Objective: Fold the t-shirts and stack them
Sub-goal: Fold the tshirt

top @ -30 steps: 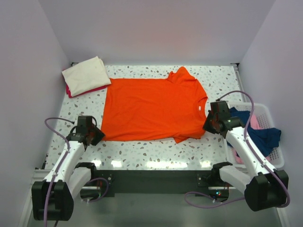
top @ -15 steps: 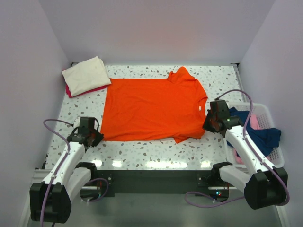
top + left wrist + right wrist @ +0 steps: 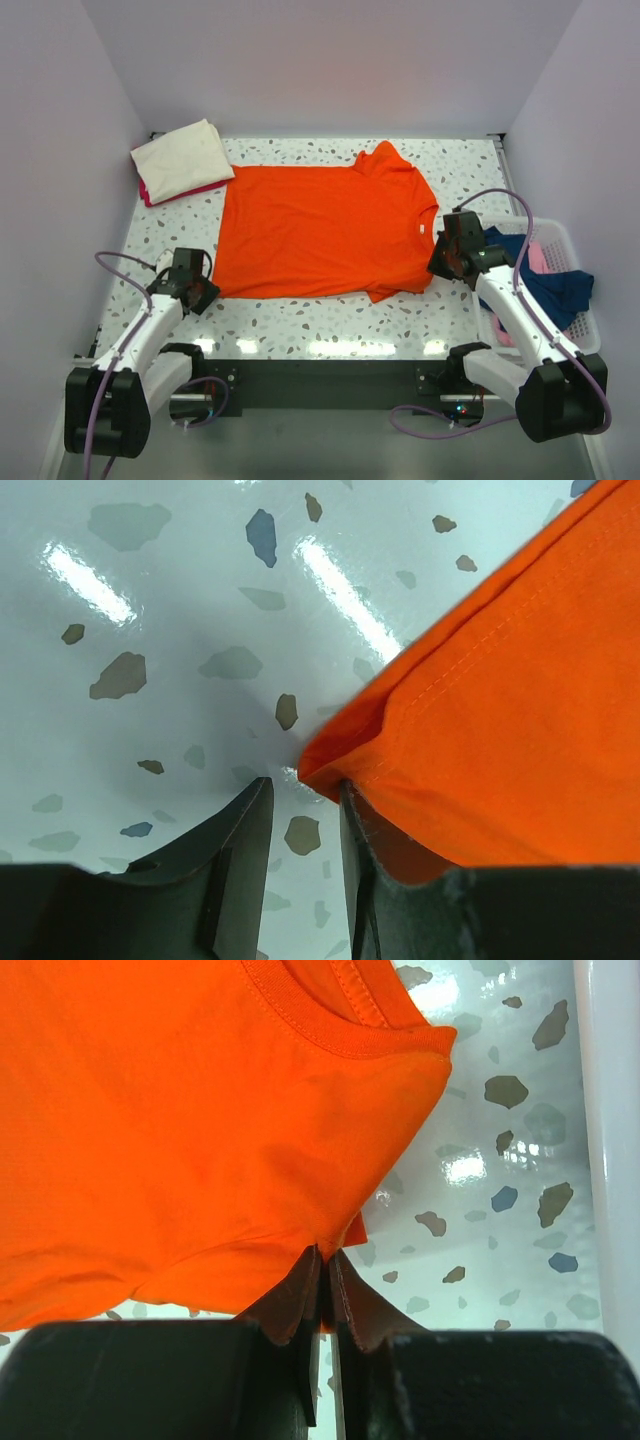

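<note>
We see a white speckled worktop [image 3: 300, 325] carrying an orange shirt [image 3: 320, 230] spread flat across its middle, a folded cream shirt [image 3: 183, 158] atop a magenta shirt [image 3: 185, 192] in the far left corner, and a white basket [image 3: 560, 240] at the right edge.

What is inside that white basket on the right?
A crumpled navy blue shirt and some pale pink cloth lie in the basket. Whatever is beneath them is covered, and the right arm hides part of the basket's left side.
</note>
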You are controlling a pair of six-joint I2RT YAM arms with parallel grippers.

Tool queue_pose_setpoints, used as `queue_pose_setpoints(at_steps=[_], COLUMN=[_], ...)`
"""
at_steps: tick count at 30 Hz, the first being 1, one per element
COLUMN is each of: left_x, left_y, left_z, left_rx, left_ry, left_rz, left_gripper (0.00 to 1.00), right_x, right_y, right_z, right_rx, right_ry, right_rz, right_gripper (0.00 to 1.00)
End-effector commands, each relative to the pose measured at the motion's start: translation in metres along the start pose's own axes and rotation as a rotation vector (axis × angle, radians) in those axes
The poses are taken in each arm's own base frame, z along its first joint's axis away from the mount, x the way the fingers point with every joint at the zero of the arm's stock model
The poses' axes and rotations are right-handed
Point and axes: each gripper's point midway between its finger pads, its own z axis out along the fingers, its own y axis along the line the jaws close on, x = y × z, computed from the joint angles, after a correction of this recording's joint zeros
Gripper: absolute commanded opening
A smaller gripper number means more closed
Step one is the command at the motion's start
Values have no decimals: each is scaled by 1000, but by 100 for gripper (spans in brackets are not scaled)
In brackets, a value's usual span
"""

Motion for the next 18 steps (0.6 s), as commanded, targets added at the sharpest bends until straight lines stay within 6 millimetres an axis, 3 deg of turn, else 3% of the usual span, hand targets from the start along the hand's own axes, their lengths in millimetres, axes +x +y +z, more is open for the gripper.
queue_pose_setpoints(at_steps=[1, 9, 14, 17, 18], left_x=[-4, -8, -11, -9, -8], left_y=[-1, -7, -13, -12, -12], left_z=[8, 14, 17, 20, 20], left_rx=[0, 24, 43, 39, 37], left_ry=[-31, -53, -62, -50, -48], left_rz=[21, 38, 56, 73, 77], left_gripper=[37, 34, 26, 14, 5], right_x=[-4, -5, -7, -7, -7], right_y=[3, 1, 0, -1, -1], right_z=[1, -4, -6, -7, -8], right_rx=[-20, -15, -7, -5, -5], right_ry=[-17, -27, -28, -28, -28], right_rz=[-8, 2, -1, -1, 0], right_gripper=[9, 9, 9, 9, 8])
